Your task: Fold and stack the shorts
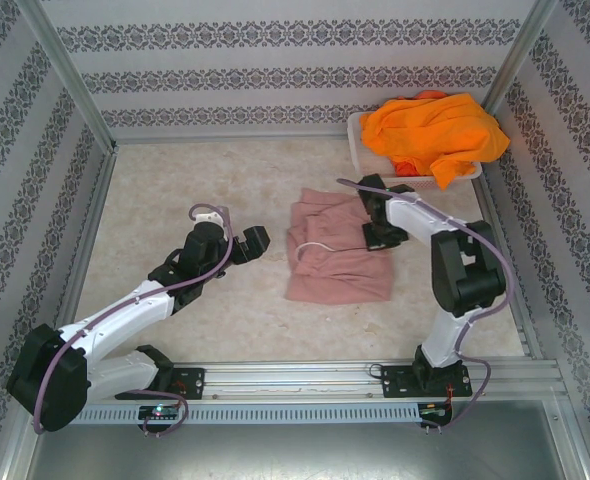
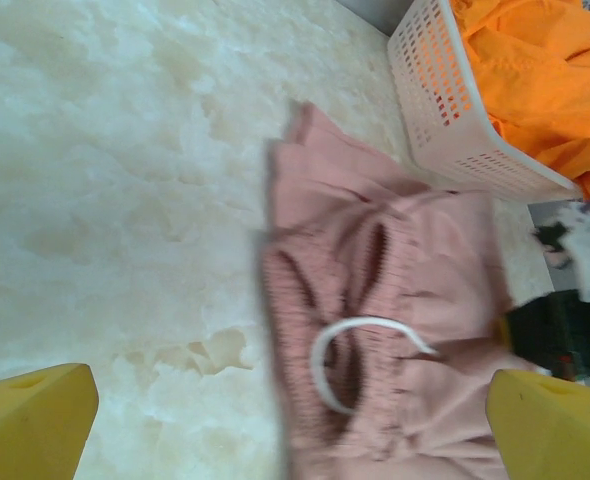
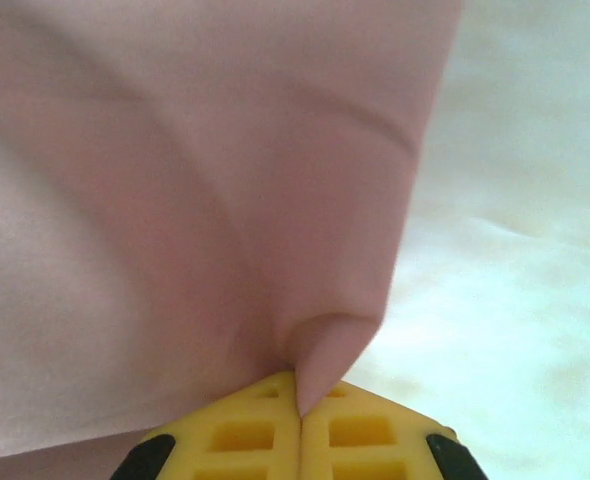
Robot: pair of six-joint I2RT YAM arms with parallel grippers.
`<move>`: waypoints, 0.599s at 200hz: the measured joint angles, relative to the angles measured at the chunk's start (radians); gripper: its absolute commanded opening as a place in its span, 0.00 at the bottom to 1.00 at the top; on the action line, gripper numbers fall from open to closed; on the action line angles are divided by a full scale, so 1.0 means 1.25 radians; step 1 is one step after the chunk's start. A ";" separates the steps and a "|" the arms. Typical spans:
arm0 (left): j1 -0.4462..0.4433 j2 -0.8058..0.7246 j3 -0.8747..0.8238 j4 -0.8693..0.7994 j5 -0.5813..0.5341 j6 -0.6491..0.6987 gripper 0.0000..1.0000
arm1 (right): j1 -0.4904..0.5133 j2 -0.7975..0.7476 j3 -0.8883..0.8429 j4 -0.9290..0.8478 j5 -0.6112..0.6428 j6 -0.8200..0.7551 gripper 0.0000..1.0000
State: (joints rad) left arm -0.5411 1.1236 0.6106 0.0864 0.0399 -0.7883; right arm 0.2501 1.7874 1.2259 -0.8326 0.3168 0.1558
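Note:
Dusty pink shorts [image 1: 335, 255] lie rumpled on the table's middle, their white drawstring [image 1: 315, 247] looped at the left side. My right gripper [image 1: 383, 236] rests on their right edge. In the right wrist view it [image 3: 300, 405] is shut on a pinched fold of the pink shorts [image 3: 175, 200]. My left gripper [image 1: 256, 243] hovers just left of the shorts, apart from them. Its yellow fingers [image 2: 35, 425] stand wide open in the left wrist view, with the gathered waist [image 2: 375, 300] and drawstring [image 2: 325, 360] ahead. Bright orange shorts [image 1: 435, 135] are heaped in the basket.
The white mesh basket [image 1: 358, 130] sits at the back right corner against the patterned wall, with orange cloth spilling over its rim; it appears in the left wrist view too [image 2: 445, 100]. Metal frame rails border the table. Pale marbled table surface [image 1: 165, 190] lies open on the left.

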 measured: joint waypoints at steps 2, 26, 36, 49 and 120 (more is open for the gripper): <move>0.000 0.000 -0.001 0.000 0.000 0.000 1.00 | -0.009 -0.006 -0.002 -0.005 0.016 -0.006 0.00; 0.004 0.000 -0.007 0.003 0.001 0.000 1.00 | -0.123 -0.054 -0.024 -0.027 0.163 -0.072 0.00; 0.006 0.000 -0.008 0.003 0.001 0.000 1.00 | -0.168 -0.068 -0.032 -0.023 0.216 -0.101 0.00; 0.011 0.000 -0.008 0.003 0.006 0.002 1.00 | -0.225 -0.086 -0.046 -0.005 0.278 -0.141 0.03; 0.042 0.002 -0.009 0.006 0.029 0.024 1.00 | -0.299 -0.114 0.074 -0.008 0.266 -0.125 0.90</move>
State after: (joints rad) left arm -0.4889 1.1267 0.5995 0.0937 0.0761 -0.7586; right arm -0.1238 1.6451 1.3190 -0.8421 0.6495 0.0002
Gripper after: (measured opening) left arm 0.999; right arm 0.829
